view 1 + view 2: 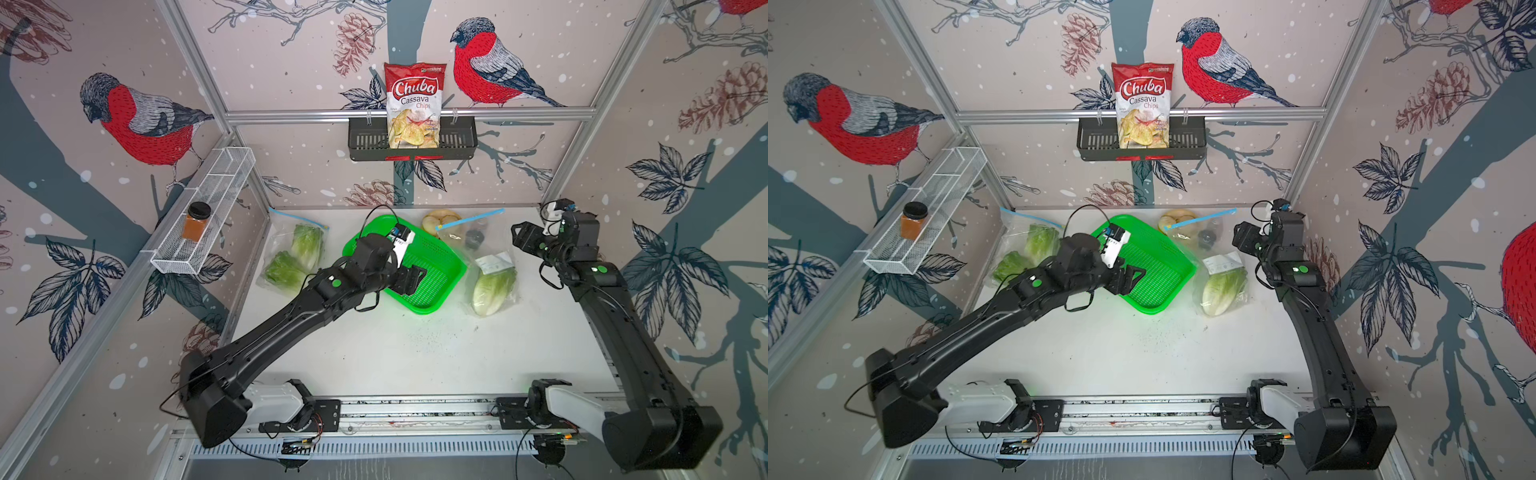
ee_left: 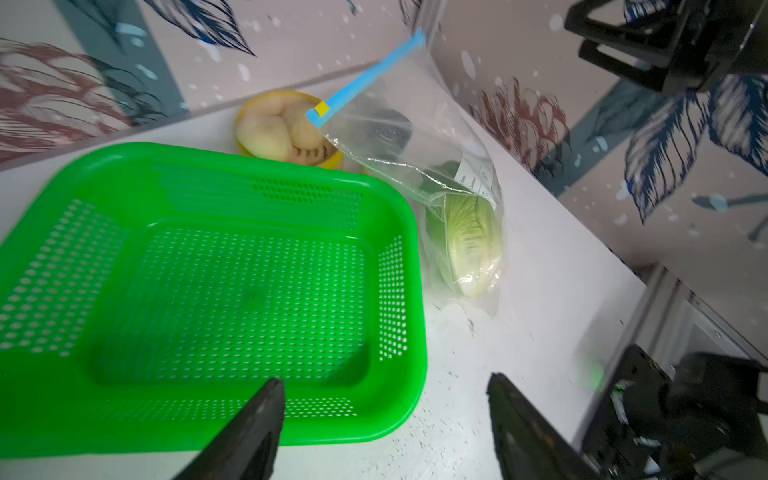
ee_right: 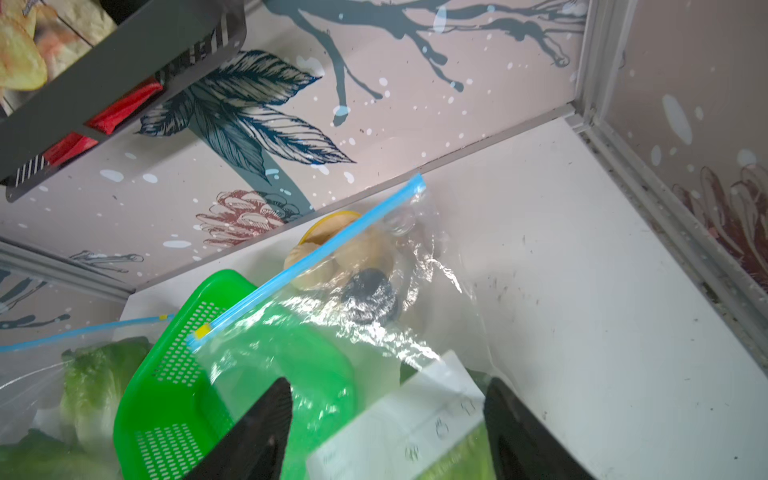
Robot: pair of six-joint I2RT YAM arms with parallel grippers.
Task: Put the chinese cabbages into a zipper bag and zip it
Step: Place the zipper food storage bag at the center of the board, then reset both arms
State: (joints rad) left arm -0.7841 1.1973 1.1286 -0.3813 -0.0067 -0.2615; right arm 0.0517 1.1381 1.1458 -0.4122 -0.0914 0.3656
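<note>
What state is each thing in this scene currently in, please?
Left pincer: open, empty.
Right pincer: open, empty.
Green basket: empty.
Left bag: two cabbages inside, zip looks closed.
Right bag: one cabbage inside, zip looks closed.
Jar: upright, lid on.
Chips bag: upright in rack.

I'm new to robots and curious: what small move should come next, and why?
Probably lift the right end effector away from the zipper bag: its jaws are open and empty, the bag's blue strip looks closed with a cabbage inside, and the green basket is empty.
</note>
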